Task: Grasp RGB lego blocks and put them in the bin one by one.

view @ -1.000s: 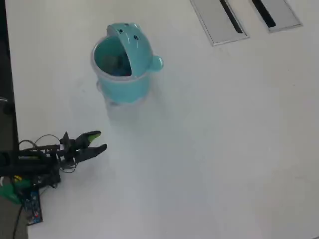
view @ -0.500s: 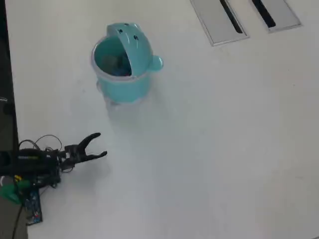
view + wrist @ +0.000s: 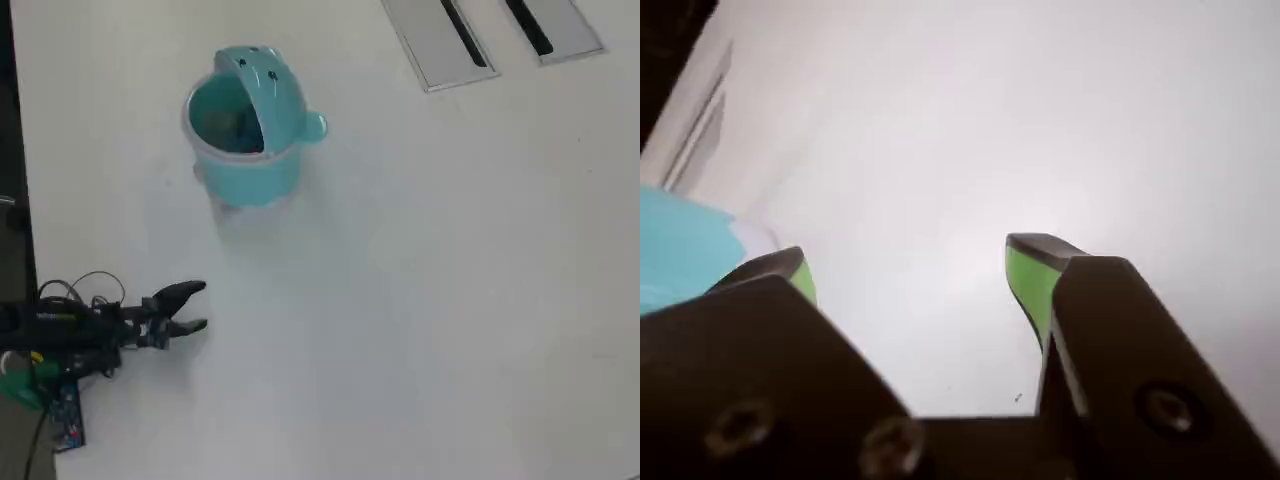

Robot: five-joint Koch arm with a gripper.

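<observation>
The round teal bin (image 3: 250, 165) stands at the upper left of the white table in the overhead view, its flip lid with the cartoon face up and the knob on its right. Dim shapes lie inside it; I cannot tell what they are. A strip of the bin (image 3: 680, 250) shows at the left edge of the wrist view. No lego block shows on the table. My gripper (image 3: 198, 307) is low at the left, well below the bin, and also shows in the wrist view (image 3: 910, 262). Its green-padded jaws stand wide apart with nothing between them.
Two grey panels with dark slots (image 3: 445, 40) lie at the table's top right. The arm's base, wires and a small board (image 3: 65, 415) sit at the lower left edge. The white table (image 3: 420, 300) stretches to the right of the gripper.
</observation>
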